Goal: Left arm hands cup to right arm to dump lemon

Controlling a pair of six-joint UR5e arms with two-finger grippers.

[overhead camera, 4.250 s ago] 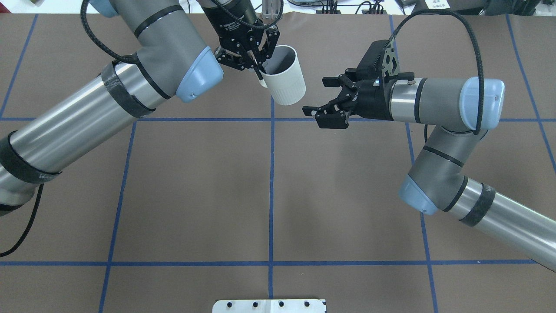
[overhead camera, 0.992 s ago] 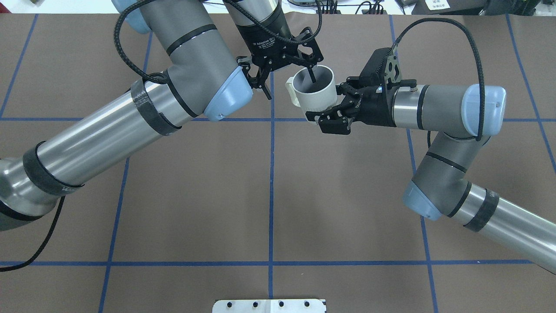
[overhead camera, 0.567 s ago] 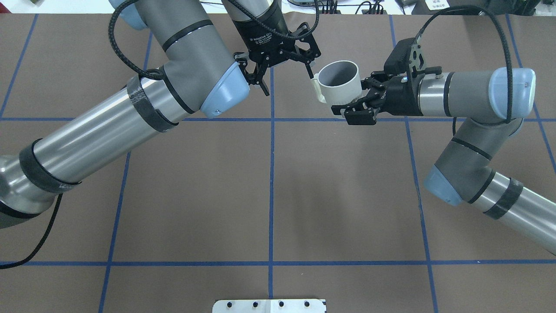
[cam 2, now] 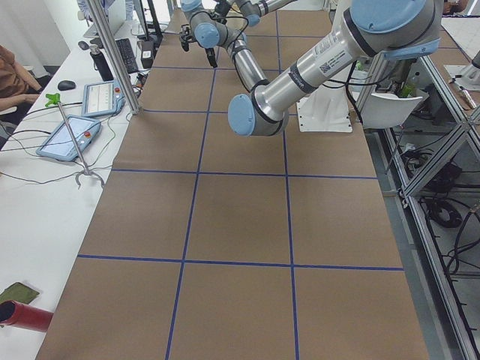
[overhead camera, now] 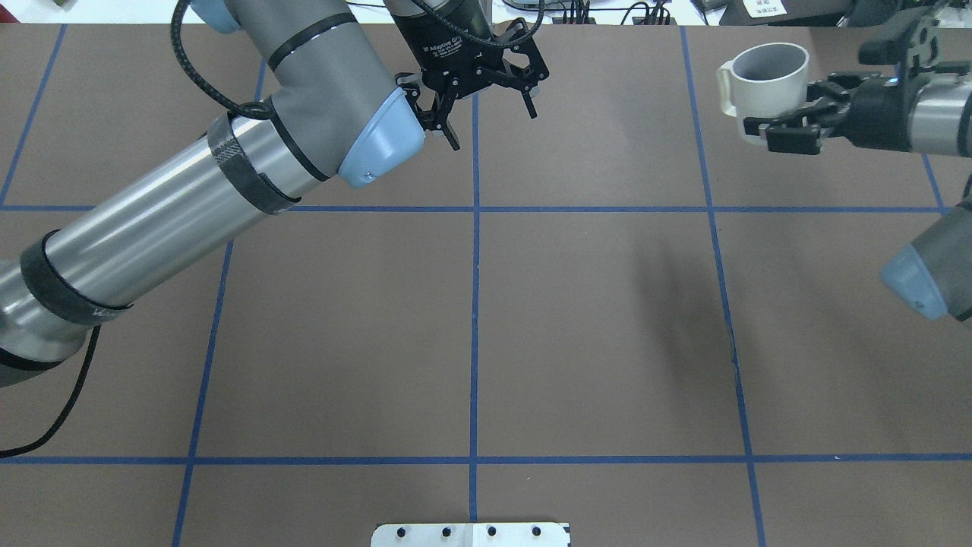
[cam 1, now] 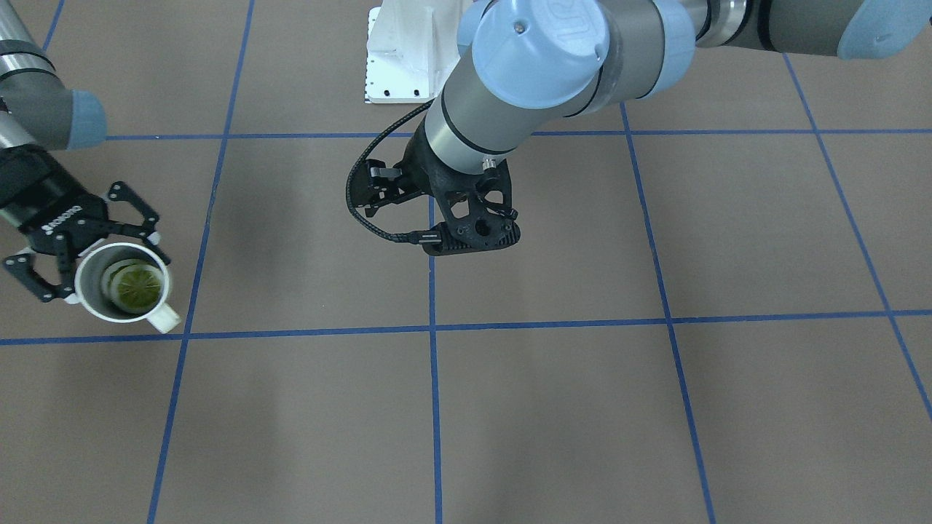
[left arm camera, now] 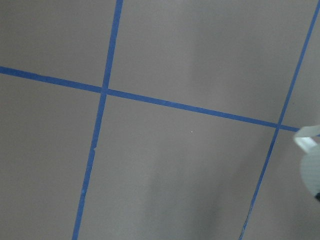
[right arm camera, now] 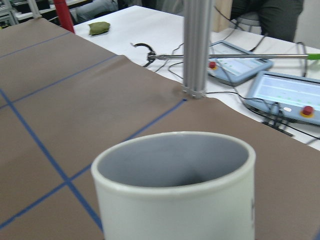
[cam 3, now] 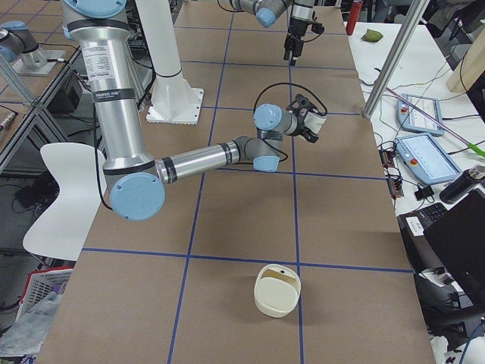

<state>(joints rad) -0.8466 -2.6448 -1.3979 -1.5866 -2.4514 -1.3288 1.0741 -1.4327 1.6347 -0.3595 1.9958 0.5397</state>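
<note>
Cup (overhead camera: 763, 93) with lemon (cam 1: 138, 287), tight in right hand (cam 1: 98, 266); left hand (overhead camera: 492, 125) splayed, empty.

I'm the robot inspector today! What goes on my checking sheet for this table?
Surface: brown mat with a blue tape grid.
Job's things: cup upright, held off the mat on the robot's right side; lemon slice lies inside it.
Clutter: cream tub lying on the mat near the right end.
Grippers: right gripper shut on the cup's wall; left gripper open, holding nothing.
Cables: braided black cable loops beside the left gripper.
Surroundings: side bench with control tablets and a red bottle; white base plate at the mat's edge.
</note>
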